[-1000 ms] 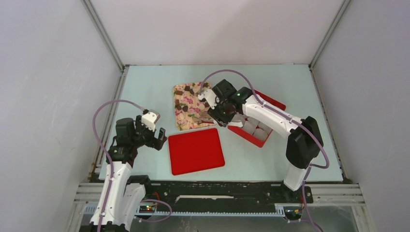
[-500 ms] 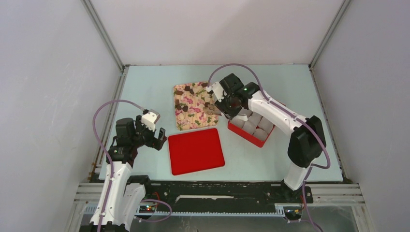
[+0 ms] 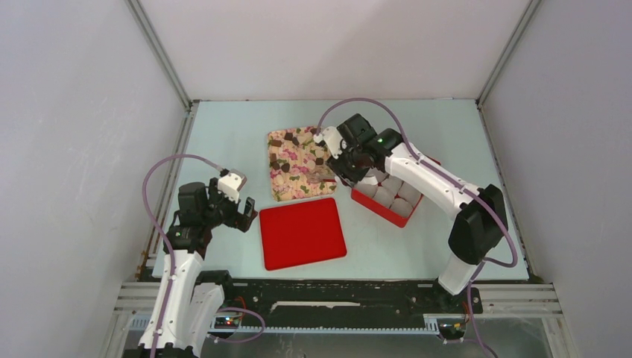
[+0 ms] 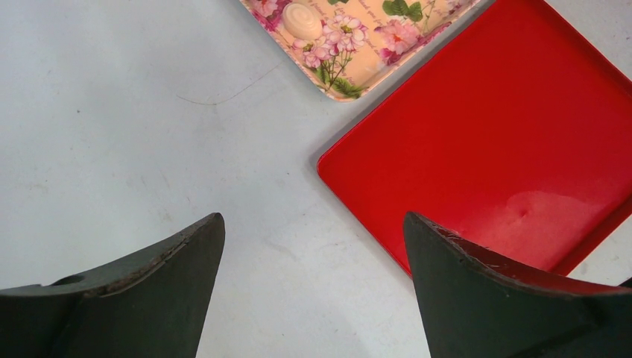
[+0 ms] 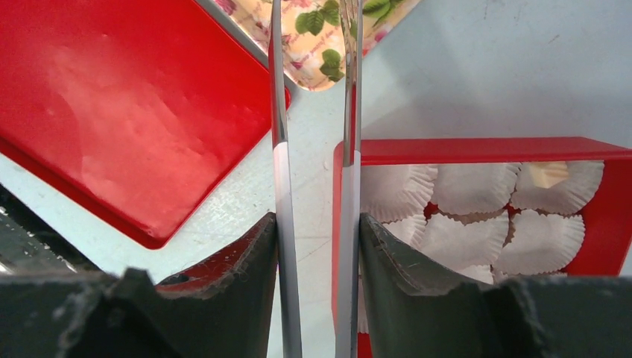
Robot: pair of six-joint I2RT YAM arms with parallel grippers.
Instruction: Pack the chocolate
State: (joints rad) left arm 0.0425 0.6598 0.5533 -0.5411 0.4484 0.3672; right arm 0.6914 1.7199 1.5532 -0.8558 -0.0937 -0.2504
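Red box (image 3: pixel 376 209) of paper cups (image 5: pixel 477 216) is our landmark: left of it, the chocolate (image 4: pixel 302 20) lies scattered on a floral tray (image 3: pixel 292 188). Our right gripper (image 5: pixel 317 227), at the box's left edge, clamps metal tongs (image 5: pixel 277 112) that point toward the tray. Our left gripper (image 4: pixel 313 224), well left of the box past the lid (image 3: pixel 302 233), gapes wide, holding nothing.

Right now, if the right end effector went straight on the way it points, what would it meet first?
Likely the floral tray: tongs gripped by the right end effector reach ahead over its corner. Their tips leave the wrist view, so height is unclear.
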